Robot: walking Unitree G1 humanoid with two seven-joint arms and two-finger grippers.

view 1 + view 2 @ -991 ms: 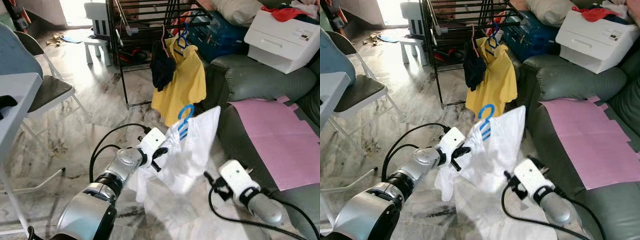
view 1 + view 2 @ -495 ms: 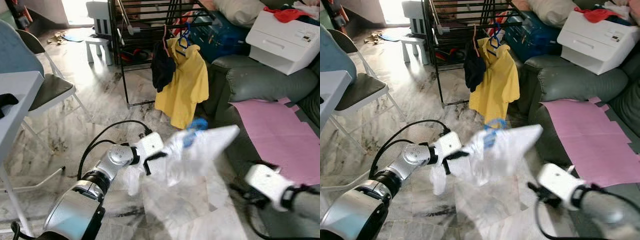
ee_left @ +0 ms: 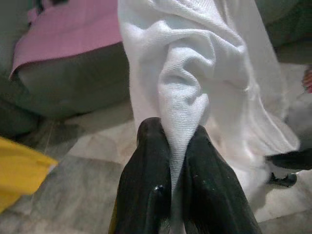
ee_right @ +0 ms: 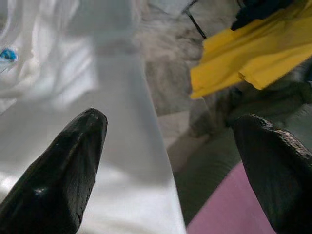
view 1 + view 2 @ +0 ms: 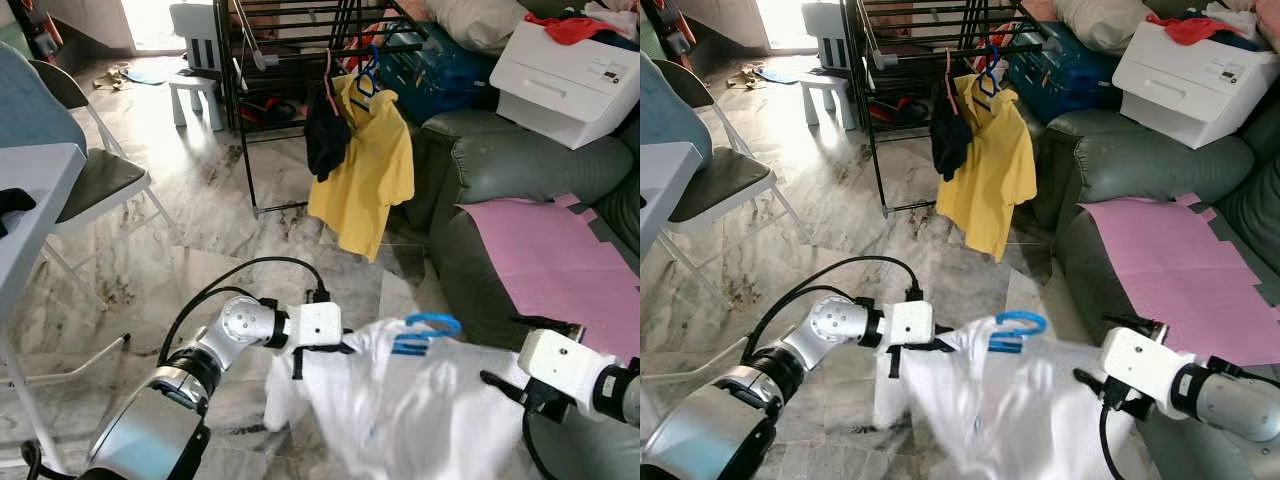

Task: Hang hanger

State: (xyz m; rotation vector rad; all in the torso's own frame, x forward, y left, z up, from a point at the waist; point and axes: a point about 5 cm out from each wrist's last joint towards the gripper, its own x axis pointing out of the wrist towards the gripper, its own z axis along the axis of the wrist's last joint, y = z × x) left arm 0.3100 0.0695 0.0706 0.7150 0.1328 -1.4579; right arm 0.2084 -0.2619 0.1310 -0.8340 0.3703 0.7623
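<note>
Pinching a bunched fold of the white shirt (image 5: 400,400), the left end effector (image 5: 345,348) sits beside the blue hanger (image 5: 422,329) in the eye view. Its wrist view shows fingers (image 3: 146,185) clamped on cloth. The right end effector (image 4: 170,161) gapes wide, white fabric beneath, yellow shirt (image 4: 253,58) beyond.

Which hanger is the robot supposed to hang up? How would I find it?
Start at the grey sofa with the pink sheet, then look down at the floor beside it. The white shirt stretched there has a blue hanger poking from its collar; the other hangers hang on the black rack.
</note>
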